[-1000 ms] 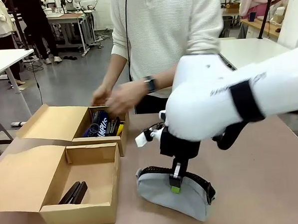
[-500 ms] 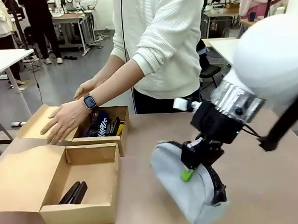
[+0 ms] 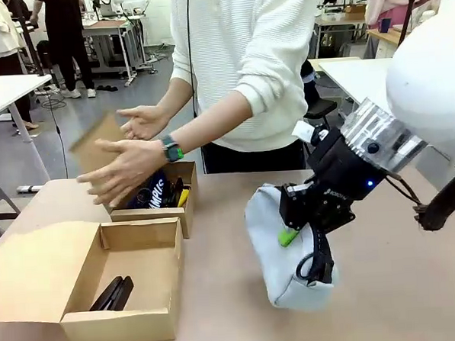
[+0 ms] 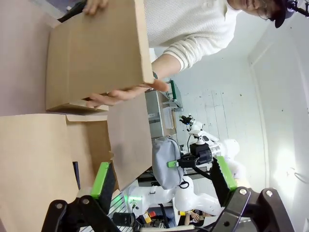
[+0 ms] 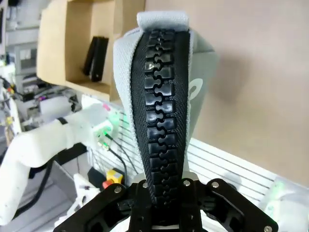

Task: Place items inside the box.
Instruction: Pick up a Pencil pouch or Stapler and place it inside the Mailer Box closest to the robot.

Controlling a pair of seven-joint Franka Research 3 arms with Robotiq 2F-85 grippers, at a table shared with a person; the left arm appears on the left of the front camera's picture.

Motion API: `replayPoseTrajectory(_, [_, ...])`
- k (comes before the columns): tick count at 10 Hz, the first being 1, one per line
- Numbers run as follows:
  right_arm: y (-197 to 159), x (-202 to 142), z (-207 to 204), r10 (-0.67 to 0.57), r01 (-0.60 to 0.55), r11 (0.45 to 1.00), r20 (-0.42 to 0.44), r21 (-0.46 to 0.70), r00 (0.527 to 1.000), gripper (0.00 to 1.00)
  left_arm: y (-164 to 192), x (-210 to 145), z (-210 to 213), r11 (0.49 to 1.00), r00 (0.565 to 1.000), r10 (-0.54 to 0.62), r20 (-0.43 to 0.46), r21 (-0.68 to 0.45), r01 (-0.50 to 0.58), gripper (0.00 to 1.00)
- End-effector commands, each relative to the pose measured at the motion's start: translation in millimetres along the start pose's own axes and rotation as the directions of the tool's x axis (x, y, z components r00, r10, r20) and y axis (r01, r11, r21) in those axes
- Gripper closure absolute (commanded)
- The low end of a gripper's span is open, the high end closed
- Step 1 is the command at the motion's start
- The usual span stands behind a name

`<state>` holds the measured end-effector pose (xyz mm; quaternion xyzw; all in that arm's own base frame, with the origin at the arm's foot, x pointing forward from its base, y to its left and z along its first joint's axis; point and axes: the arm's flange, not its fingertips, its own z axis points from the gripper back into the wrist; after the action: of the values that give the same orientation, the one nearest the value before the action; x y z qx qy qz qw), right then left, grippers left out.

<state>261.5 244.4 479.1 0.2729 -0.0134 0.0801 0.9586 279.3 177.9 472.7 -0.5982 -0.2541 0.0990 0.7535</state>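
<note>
A: State of the right gripper [image 3: 292,232]?
B: Jaws are pinching the grey-blue zip pouch [image 3: 271,244] by its black zip, right of centre in the front view. In the right wrist view the zip runs straight down into the jaws.
A: Is the pouch on the worktop [image 3: 401,283]?
B: It hangs on end over it, with the zip side facing frame right. Can't tell if the low end touches. It's outside both boxes, well to the right of them.
A: Left gripper [image 4: 160,166]?
B: Jaws spread, nothing between them.
A: Boxes?
B: The near box [image 3: 121,326] is at lower left, open, with the black stapler [image 3: 112,293] lying inside by its left wall. The far box [image 3: 150,214] sits just behind it. It holds the dark blue white-lettered object [image 3: 154,191] and the yellow utility knife [image 3: 184,196]. The other bits in there are too small to tell.
A: Person?
B: Both hands are above the far box, upper left of the frame. The watch hand [image 3: 121,170] is lower and the upper hand [image 3: 142,121] is behind it. They hold a cardboard flap [image 3: 95,145], which is blurred.
</note>
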Motion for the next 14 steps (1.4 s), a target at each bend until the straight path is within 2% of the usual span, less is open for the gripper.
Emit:
replayPoseTrajectory(1, [0,10,11,-0.200,0.186,0.979,0.194,0.089,0.960,0.92,-1,-1,-1,1.000,1.000,-0.015,0.010,-0.024,0.016,0.00])
replayPoseTrajectory(2, [8,13,8,-0.203,0.165,0.972,0.245,0.169,0.948,0.92,-1,-1,-1,1.000,1.000,-0.015,0.010,-0.024,0.016,0.00])
replayPoseTrajectory(3, [22,24,-7,-0.193,0.162,0.975,0.218,0.153,0.957,0.92,-1,-1,-1,1.000,1.000,-0.015,0.010,-0.024,0.016,0.00])
replayPoseTrajectory(4, [31,35,-21,-0.185,0.173,0.981,0.152,0.088,0.971,0.92,-1,-1,-1,1.000,1.000,-0.015,0.010,-0.024,0.016,0.00])
replayPoseTrajectory(6, [-1,27,11,-0.230,0.219,0.967,0.070,0.134,0.971,0.92,-1,-1,-1,1.000,1.000,-0.015,0.010,-0.024,0.016,0.00])
replayPoseTrajectory(8, [-44,-9,47,-0.198,0.182,0.965,0.070,0.190,0.978,0.92,-1,-1,-1,1.000,1.000,-0.015,0.010,-0.024,0.016,0.00])
replayPoseTrajectory(9, [-68,-24,55,-0.205,0.202,0.969,0.004,0.143,0.979,0.92,-1,-1,-1,1.000,1.000,-0.015,0.010,-0.024,0.016,0.00])
replayPoseTrajectory(10, [-82,-31,56,-0.274,0.271,0.956,0.014,0.116,0.962,0.92,-1,-1,-1,1.000,1.000,-0.015,0.010,-0.024,0.016,0.00])
replayPoseTrajectory(12, [-88,-35,55,-0.284,0.278,0.954,0.043,0.113,0.958,0.92,-1,-1,-1,1.000,1.000,-0.015,0.010,-0.024,0.016,0.00])
replayPoseTrajectory(14, [-78,-26,50,-0.253,0.248,0.964,0.048,0.093,0.966,0.92,-1,-1,-1,1.000,1.000,-0.015,0.010,-0.024,0.016,0.00])
